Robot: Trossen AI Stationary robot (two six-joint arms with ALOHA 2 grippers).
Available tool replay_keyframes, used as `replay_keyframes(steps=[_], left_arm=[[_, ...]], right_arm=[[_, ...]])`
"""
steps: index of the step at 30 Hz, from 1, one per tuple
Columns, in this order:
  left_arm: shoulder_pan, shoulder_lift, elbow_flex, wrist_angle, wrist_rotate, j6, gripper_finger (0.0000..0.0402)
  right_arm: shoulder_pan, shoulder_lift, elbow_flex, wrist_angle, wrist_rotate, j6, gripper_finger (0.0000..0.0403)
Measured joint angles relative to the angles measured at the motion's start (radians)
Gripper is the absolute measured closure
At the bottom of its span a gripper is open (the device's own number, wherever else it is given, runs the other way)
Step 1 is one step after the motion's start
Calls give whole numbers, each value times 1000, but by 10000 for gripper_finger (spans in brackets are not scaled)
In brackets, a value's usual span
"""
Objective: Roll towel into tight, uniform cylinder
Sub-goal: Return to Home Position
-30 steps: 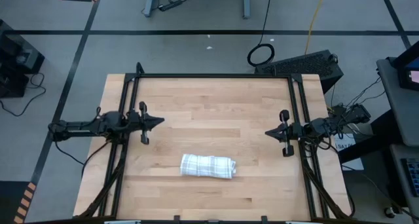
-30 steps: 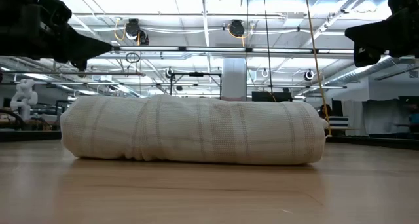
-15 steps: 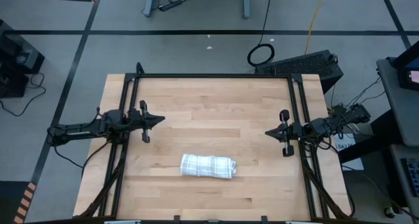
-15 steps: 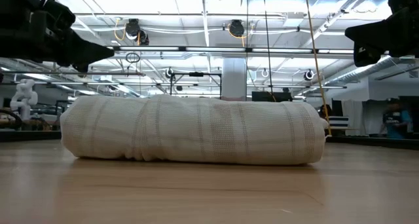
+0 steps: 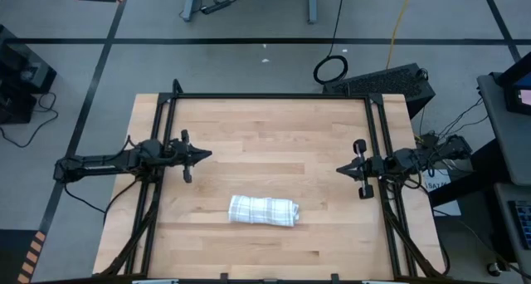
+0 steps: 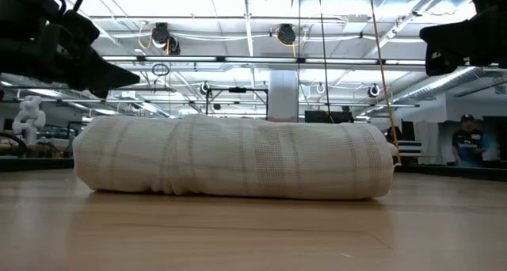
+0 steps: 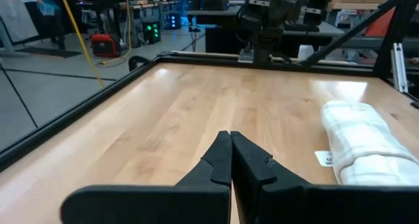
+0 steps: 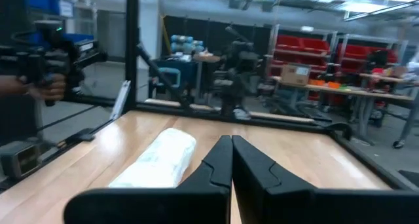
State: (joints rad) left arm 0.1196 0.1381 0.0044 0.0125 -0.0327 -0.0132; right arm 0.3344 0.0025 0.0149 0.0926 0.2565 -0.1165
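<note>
While both arms are held out at the table's sides, the towel (image 5: 263, 210) is seen rolled into a short cylinder on the bare wood. It is placed about midway between the two sides of the table (image 5: 274, 118), in the half nearer the bottom of the high view, with its long axis running left to right. No gripper is touching it.

Low view: the roll is resting flat on the table and its height is fairly even along the length. The checked grid is visible, a wrap edge is creased about a third of the way in from one end, and the other end is rounded. A small white tag (image 7: 323, 158) is seen on the wood at one end of the roll.

Left gripper (image 5: 204, 154): raised off the table near the left frame rail and pointed inward. Its fingers are pressed together with nothing between them, and it is well apart from the towel.

Right gripper (image 5: 340, 169): raised near the right rail and pointed inward. Its fingers are closed tip to tip and hold nothing, and it is also well apart from the towel.

A person (image 6: 469, 140) is seen far back in the room.
</note>
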Motion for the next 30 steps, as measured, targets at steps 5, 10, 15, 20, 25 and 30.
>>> replay_keyframes(steps=[5, 10, 15, 20, 25, 30], left_arm=[[0, -4, 0, -1, 7, 13, 401], [1, -10, 0, 0, 6, 27, 401], [1, -45, 0, 0, 6, 29, 402], [1, -99, 0, 0, 6, 51, 401], [1, -137, 0, -2, 18, 58, 401], [1, -137, 0, -3, 21, 73, 402]], right_arm=[[-70, 0, 0, 16, -29, -8, 403], [-138, 0, 0, 14, -120, -4, 403], [-185, 0, 0, 16, -152, -24, 403], [-217, 0, 0, 6, -158, -13, 403], [-220, 0, 0, -13, -158, 3, 403], [-209, 0, 0, -22, -159, 1, 403]])
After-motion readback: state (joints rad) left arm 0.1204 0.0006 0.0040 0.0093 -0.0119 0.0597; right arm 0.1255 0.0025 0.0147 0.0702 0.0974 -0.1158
